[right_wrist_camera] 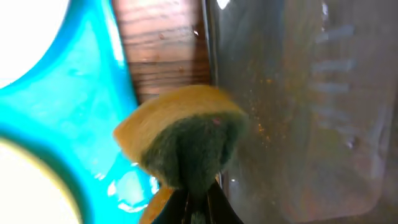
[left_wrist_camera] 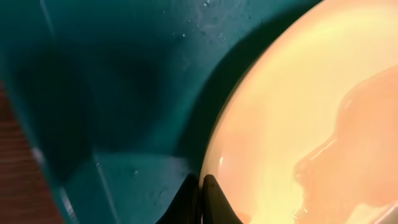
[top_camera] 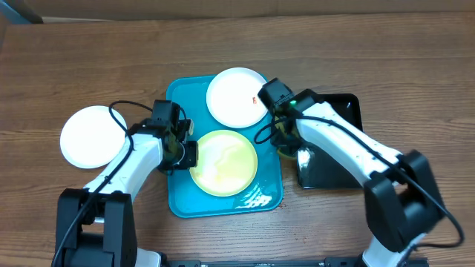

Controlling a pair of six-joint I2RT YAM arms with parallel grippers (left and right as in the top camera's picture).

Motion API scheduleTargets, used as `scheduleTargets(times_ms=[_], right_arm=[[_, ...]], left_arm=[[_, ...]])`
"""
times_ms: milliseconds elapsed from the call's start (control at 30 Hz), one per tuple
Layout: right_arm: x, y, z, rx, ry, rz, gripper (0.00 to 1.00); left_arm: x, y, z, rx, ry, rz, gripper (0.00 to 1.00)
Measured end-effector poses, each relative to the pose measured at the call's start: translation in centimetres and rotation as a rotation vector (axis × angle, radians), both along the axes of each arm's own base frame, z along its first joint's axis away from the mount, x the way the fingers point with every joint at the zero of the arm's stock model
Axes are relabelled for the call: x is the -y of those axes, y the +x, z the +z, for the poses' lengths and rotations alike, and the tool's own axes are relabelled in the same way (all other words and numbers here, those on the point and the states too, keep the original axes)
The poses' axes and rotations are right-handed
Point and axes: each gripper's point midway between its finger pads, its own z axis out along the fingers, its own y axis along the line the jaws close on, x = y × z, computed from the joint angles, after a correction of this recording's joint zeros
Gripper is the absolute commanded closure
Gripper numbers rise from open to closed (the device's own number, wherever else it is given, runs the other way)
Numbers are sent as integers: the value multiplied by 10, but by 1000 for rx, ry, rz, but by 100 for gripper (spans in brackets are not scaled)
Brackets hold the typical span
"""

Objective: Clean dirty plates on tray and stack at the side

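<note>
Turquoise tray centre frame on tabletop, yellow-green plate in its lower half, smeared white plate at its upper edge, second white plate apart at left, left gripper with jaws pinched on yellow-green rim, right gripper with jaws closed on sponge over gap between tray's right edge and black tray, open tabletop above.

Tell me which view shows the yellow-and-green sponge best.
The right wrist view: the yellow sponge with a dark green scouring face fills mid-frame, pinched in the right gripper. Overhead shows only a yellow sliver of it under the right arm. The left wrist view does not show it.
</note>
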Motion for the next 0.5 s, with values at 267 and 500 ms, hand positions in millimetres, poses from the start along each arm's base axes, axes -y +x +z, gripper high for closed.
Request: scheduleTargets(times_ms=[267,500], right_arm=[[8,5,50,58,162,66,96],[48,11,47,34,182,-24,96]], left_arm=[[-13,15,41,-7,88,-11,96],[-35,27,77,13,245,-4,96]])
